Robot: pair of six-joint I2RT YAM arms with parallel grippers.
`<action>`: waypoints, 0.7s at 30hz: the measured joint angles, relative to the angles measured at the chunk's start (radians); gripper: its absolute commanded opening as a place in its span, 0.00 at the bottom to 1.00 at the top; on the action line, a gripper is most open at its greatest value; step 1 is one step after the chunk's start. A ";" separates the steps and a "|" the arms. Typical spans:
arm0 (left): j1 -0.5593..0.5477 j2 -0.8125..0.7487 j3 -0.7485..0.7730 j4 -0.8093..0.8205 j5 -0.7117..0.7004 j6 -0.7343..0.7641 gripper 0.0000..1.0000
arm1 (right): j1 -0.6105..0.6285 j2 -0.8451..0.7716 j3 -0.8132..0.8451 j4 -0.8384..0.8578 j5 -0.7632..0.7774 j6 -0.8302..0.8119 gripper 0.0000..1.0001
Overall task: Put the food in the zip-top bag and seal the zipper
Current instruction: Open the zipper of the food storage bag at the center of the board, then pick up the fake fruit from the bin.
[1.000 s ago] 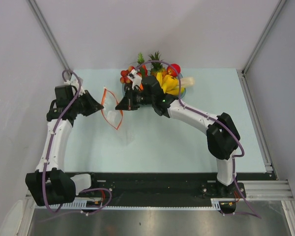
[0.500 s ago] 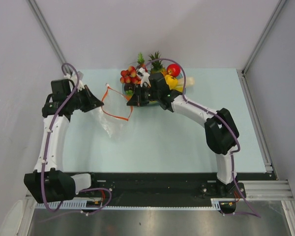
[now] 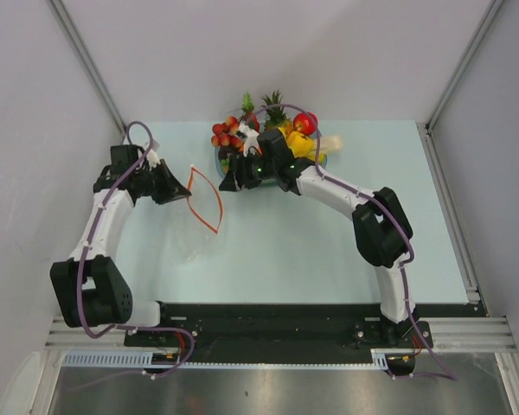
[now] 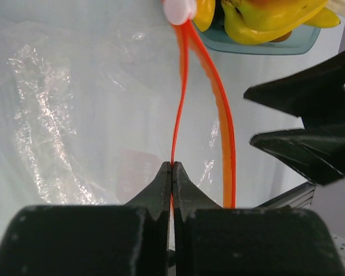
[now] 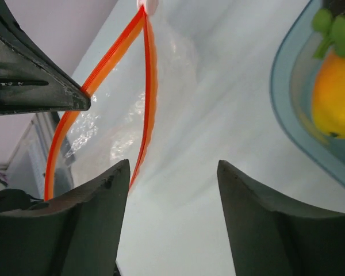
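Note:
The zip-top bag (image 3: 195,246) lies clear and floppy on the pale table, left of centre, its mouth standing up as a narrow loop. My left gripper (image 3: 185,191) is shut on one strip of the orange zipper (image 4: 182,98), pinched at the fingertips (image 4: 164,178). The other zipper strip (image 4: 226,132) bows away, free. A white slider (image 4: 180,8) sits at the far end. My right gripper (image 5: 172,172) is open just beside the mouth, holding nothing. The food rests in the tray: bananas (image 3: 297,147), a red apple (image 3: 305,123) and the orange (image 5: 333,98).
The blue-tinted tray (image 3: 321,156) stands at the back centre and also holds a pineapple (image 3: 275,111) and a red berry cluster (image 3: 227,131). The right arm's fingers (image 4: 310,121) loom close at the right of the left wrist view. Walls enclose the table.
My right gripper has opened and let go of the zipper. My left gripper has stayed shut on the zipper, and the mouth has narrowed from a wide stretch to a slim loop.

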 measured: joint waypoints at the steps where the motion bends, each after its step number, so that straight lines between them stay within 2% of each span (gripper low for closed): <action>1: -0.001 0.010 -0.007 0.011 0.003 -0.007 0.00 | -0.009 0.000 0.002 -0.003 0.001 -0.007 0.75; 8: -0.009 0.030 -0.014 0.074 0.026 -0.041 0.00 | -0.120 0.000 0.093 -0.045 0.024 -0.039 0.86; 13: -0.010 0.041 -0.014 0.114 0.038 -0.056 0.00 | -0.194 0.016 0.228 -0.062 0.100 -0.053 0.86; 21: -0.010 0.062 -0.014 0.159 0.043 -0.077 0.00 | -0.153 0.151 0.457 -0.145 0.252 -0.226 0.93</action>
